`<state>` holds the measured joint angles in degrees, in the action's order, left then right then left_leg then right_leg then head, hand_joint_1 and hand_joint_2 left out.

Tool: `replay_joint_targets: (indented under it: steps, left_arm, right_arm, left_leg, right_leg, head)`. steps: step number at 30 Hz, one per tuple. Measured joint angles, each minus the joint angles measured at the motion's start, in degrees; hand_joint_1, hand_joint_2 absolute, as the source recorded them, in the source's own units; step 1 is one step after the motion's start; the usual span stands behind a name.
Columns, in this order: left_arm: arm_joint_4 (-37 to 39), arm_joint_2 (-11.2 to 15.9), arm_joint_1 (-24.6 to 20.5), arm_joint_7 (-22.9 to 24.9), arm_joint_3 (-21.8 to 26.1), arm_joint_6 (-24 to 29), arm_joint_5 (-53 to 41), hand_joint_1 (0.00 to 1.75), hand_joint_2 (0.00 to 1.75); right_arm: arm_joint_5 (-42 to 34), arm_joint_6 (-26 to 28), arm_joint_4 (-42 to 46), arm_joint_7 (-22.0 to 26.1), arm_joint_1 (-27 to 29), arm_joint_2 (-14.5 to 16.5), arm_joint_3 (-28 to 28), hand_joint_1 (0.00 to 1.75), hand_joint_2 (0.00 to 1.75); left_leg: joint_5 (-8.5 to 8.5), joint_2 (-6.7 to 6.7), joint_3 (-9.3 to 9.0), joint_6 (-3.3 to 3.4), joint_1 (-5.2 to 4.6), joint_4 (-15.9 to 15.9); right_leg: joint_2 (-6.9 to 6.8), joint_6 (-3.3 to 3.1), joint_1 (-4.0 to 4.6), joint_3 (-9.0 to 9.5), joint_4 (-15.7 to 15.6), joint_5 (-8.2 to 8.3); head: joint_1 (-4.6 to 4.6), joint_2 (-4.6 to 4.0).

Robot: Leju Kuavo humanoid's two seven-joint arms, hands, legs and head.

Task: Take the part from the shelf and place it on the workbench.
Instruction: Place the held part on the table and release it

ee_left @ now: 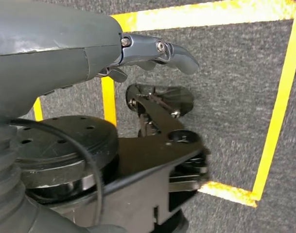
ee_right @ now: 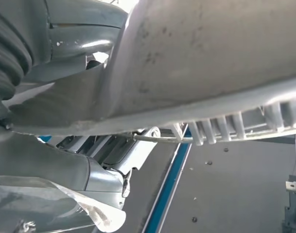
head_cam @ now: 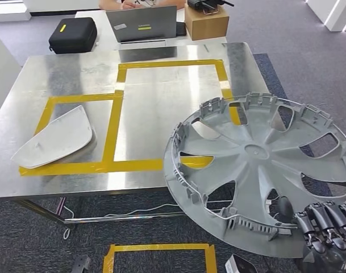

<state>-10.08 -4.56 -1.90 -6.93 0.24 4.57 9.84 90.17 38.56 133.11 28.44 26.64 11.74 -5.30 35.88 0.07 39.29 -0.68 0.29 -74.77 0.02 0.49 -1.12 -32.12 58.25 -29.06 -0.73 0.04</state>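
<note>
Right hand [head_cam: 327,230]: grips wheel cover [head_cam: 257,165] by its rim, lower right of frame.
Wheel cover: tilted, overhanging workbench [head_cam: 162,102] right front corner.
Left hand [ee_left: 153,51]: fingers extended, holding nothing, above carpet.

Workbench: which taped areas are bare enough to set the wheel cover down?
The large taped rectangle on the workbench is bare. The left taped box holds a white panel. The back edge is crowded by a laptop. The right hand holds the wheel cover.
</note>
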Motion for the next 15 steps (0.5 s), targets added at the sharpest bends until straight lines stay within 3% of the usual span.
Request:
replay_joint_targets:
  steps: [1, 3, 5, 8, 10, 13, 14, 15]
  left_arm:
    - [0.0, 0.0, 0.0, 0.0, 0.0, 0.0, 0.0, 0.0, 1.75]
    - [0.0, 0.0, 0.0, 0.0, 0.0, 0.0, 0.0, 0.0, 1.75]
    - [0.0, 0.0, 0.0, 0.0, 0.0, 0.0, 0.0, 0.0, 1.75]
    - [0.0, 0.0, -0.1, 0.0, 0.0, 0.0, 0.1, 0.0, 1.75]
    - [0.0, -0.1, -0.1, 0.0, 0.0, 0.0, 0.1, 0.0, 1.75]
    - [0.0, -0.1, -0.2, 0.0, 0.1, -0.1, 0.2, 0.0, 1.75]
    - [0.0, -0.1, -0.1, 0.0, 0.1, -0.1, 0.2, 0.0, 1.75]
    - [0.0, -0.2, -0.1, 0.0, 0.1, -0.1, 0.2, 0.0, 1.75]
  right_arm:
    - [0.0, 0.0, 0.0, 0.0, 0.1, 0.0, 0.0, 1.75, 1.75]
    - [0.0, 0.0, 0.0, 0.0, 0.3, 0.0, 0.0, 1.75, 1.75]
    - [0.0, 0.0, 0.0, 0.0, 0.3, 0.0, 0.0, 1.75, 1.75]
    - [0.0, 0.0, 0.0, 0.1, 0.4, 0.0, 0.0, 1.75, 1.75]
    - [0.0, 0.0, 0.0, 0.1, 0.5, 0.0, 0.0, 1.75, 1.75]
    - [0.0, 0.0, 0.0, 0.1, 0.4, 0.0, 0.0, 1.75, 1.75]
    - [0.0, 0.0, 0.0, 0.1, 0.5, 0.0, 0.0, 1.75, 1.75]
    - [0.0, 0.0, 0.0, 0.1, 0.5, 0.0, 0.0, 1.75, 1.75]
  left_leg:
    - [-1.59, 0.0, -0.45, 0.07, 0.04, 1.4]
    - [-5.96, -0.04, -3.55, 0.47, 0.05, 8.6]
    - [-7.83, -0.07, -6.01, 0.89, -0.14, 14.3]
    - [-7.54, -0.06, -6.4, 1.51, -0.27, 15.8]
    - [-7.75, -0.05, -6.79, 2.17, -0.06, 16.5]
    - [-7.65, 0.04, -7.07, 2.88, -0.06, 16.8]
    - [-7.56, 0.06, -7.1, 2.99, -0.12, 16.8]
    - [-7.47, 0.07, -7.17, 3.05, -0.16, 16.8]
  right_leg:
    - [0.08, 0.02, 0.0, 0.22, 0.0, -0.12]
    - [0.24, 0.25, 0.01, 0.7, 0.0, -0.43]
    - [0.39, 0.74, 0.18, 0.83, 0.1, -0.68]
    - [0.39, 1.76, 0.18, 0.67, -0.1, -0.77]
    - [0.31, 2.36, 0.12, 0.04, 1.2, -1.86]
    - [0.24, 2.82, 0.08, -4.95, 10.9, -6.49]
    - [0.24, 2.94, 0.07, -6.74, 14.2, -7.46]
    - [0.23, 3.01, 0.07, -7.75, 15.7, -7.39]
  head:
    - [0.0, 0.0]
    - [-0.01, 0.0]
    - [-0.04, 0.0]
    - [-0.05, 0.0]
    - [-0.23, 0.0]
    - [-0.5, 0.0]
    - [-0.5, 0.0]
    - [-0.51, 0.0]
